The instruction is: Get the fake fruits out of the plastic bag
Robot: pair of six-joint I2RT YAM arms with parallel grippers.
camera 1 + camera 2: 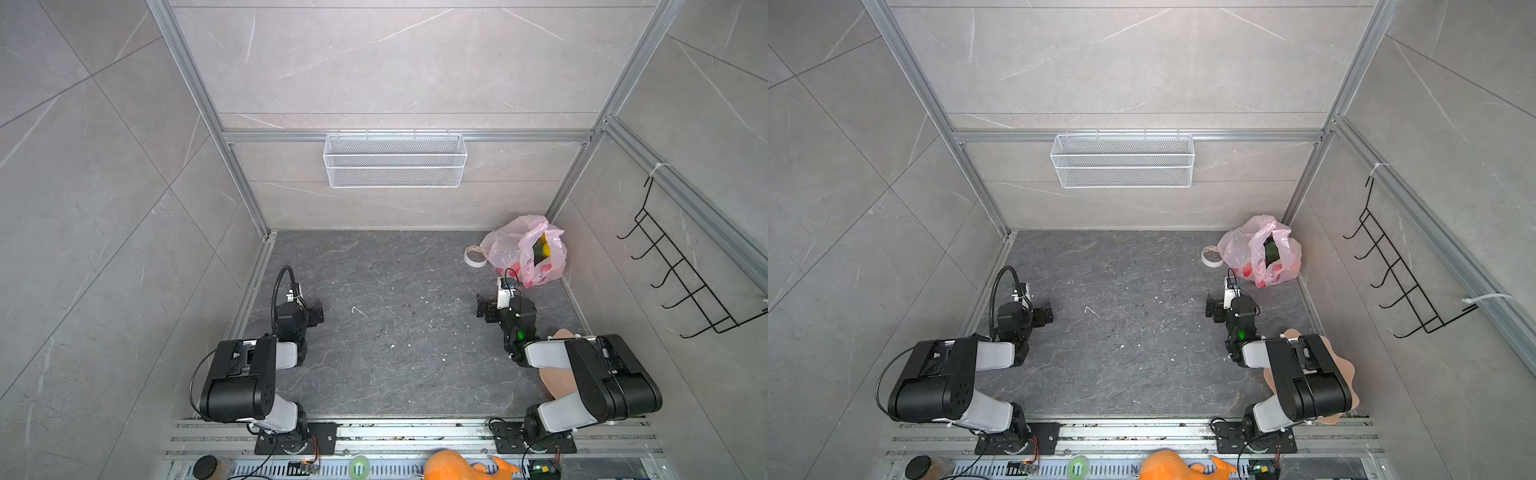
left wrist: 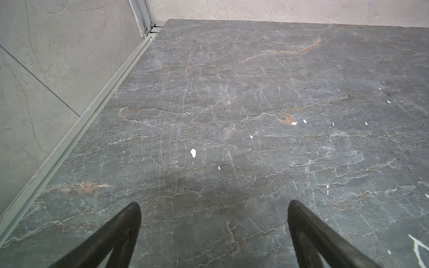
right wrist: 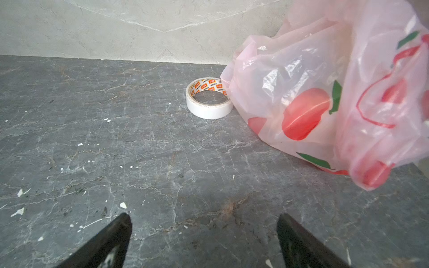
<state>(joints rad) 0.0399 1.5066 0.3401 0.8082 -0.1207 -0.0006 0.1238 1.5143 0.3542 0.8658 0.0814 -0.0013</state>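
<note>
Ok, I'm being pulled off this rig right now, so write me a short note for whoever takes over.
Grippers: the left gripper is open and empty over the bare table. The right gripper is open and empty, just short of the plastic bag.
Things: the plastic bag sits in the far right corner beside a tape roll. The fake fruits show in its mouth in a top view.
Done: nothing is out yet.
Left: take out every fruit.

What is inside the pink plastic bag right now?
Through the mouth of the plastic bag in a top view, a yellow piece and a green piece show. The crinkled film covers whatever else is inside.
</note>
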